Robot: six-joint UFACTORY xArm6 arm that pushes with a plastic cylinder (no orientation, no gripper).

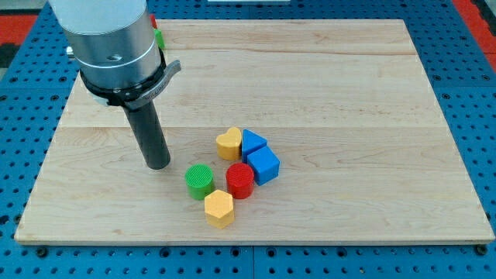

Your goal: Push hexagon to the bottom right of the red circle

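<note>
A yellow hexagon block [219,208] lies near the board's bottom edge, just below and to the left of the red circle block [240,180]. A green circle block [199,181] sits left of the red circle. My tip [158,164] rests on the board to the left of the green circle, a short gap away, and up-left of the hexagon. It touches no block.
A yellow heart block [229,143], a blue triangle-like block [253,142] and a blue cube [263,165] cluster above and right of the red circle. Green [159,38] and red [153,22] block parts show behind the arm at the top left. The wooden board [349,93] lies on a blue pegboard.
</note>
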